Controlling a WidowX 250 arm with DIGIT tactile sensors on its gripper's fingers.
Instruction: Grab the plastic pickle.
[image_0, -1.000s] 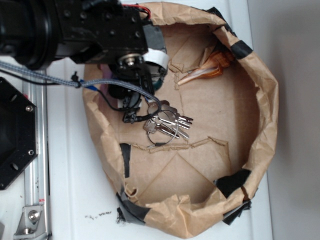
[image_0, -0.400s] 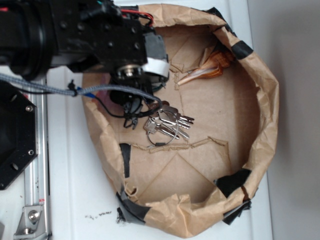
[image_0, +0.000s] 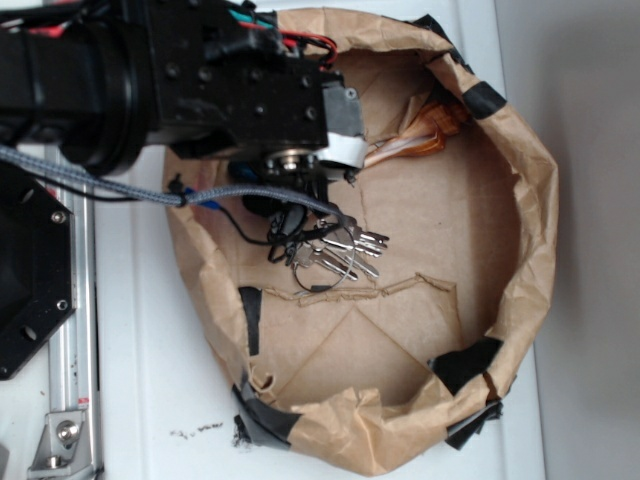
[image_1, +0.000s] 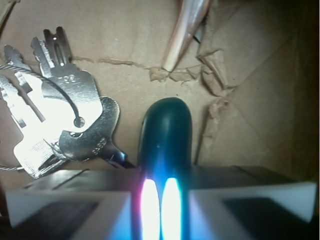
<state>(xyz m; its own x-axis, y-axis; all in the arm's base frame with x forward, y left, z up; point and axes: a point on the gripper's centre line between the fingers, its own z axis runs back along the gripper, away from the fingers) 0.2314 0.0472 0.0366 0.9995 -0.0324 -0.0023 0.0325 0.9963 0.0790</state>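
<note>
Pickle (image_1: 165, 132) lies on the paper floor of the bag (image_0: 520, 230), just right of the keys (image_1: 60, 115) in the wrist view; one key's rim appears to touch or nearly touch its left side. Its far rounded end points toward the seashell (image_1: 182, 30), which sits apart from it. The near end runs back between the two white pads (image_1: 65, 205) of the gripper (image_1: 162, 200).

Gripper state: the pads sit close on either side of the pickle, but contact is washed out by glare, so I cannot tell whether it is clamped or only straddling. In the exterior view the arm covers the pickle entirely.

Handling, judged: glossy hard plastic, likely hollow and light, stiff, not fragile. Smooth curved sides make it slippery, so it could squirt forward if pinched near a tapering end. Best hold is across the mid-body, pads on the long flanks. The keys lie close enough to snag the left pad.

Writing: stamped marks on the top key and on a round key head; characters too blurred to read. No brand or label on pickle or bag.
</note>
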